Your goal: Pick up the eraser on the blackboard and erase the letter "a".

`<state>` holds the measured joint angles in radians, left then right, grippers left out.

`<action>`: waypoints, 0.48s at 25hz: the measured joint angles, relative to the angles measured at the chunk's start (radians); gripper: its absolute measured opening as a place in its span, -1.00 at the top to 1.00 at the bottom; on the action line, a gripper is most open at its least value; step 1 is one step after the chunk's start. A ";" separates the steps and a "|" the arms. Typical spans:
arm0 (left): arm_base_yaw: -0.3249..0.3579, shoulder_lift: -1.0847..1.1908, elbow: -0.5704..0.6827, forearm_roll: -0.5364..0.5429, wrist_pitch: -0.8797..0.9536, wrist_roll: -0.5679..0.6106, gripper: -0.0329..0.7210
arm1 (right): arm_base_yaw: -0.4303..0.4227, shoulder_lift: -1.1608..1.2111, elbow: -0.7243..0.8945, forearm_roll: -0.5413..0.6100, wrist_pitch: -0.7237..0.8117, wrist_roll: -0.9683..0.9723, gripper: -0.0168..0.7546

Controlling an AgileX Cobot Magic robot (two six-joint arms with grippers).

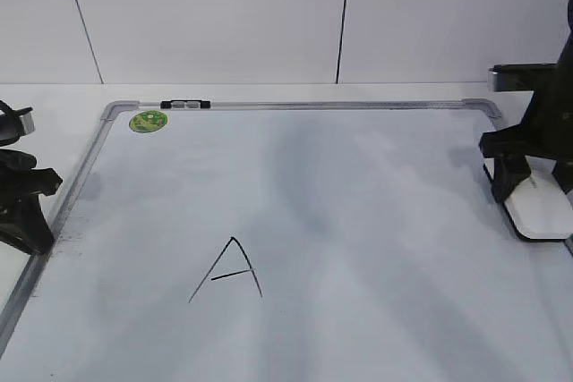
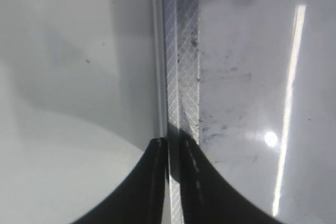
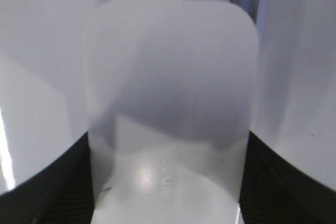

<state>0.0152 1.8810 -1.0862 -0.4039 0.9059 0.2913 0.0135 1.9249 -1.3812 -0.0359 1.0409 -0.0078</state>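
Exterior view: the whiteboard [image 1: 358,185] carries only a capital A [image 1: 228,270]; no small letter "a" is visible, so erasing appears done or unverifiable. The eraser [image 1: 540,212] lies at the board's right edge between the right claw [image 1: 528,187] fingers. Left wrist view: the left claw [image 2: 173,182], pressed together, sits over the frame. Right wrist view: the right claw straddles the eraser [image 3: 170,108], apparently pinching it.

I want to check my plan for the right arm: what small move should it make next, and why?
Probably close fully and lift slightly. The right gripper straddles the white oblong plastic eraser, which lies flat at the right edge of the white dry-erase board; in the wrist view its dark fingers flank both sides, though contact is unclear.
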 joint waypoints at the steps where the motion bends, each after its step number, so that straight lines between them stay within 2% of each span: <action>1: 0.000 0.000 0.000 0.000 0.000 0.000 0.76 | 0.000 0.008 0.000 0.000 -0.002 0.000 -0.44; 12: 0.000 0.000 0.000 0.000 0.000 0.000 0.75 | 0.000 0.021 0.000 0.000 -0.026 -0.002 -0.44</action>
<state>0.0152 1.8810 -1.0862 -0.4039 0.9059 0.2913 0.0135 1.9461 -1.3812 -0.0359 1.0145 -0.0096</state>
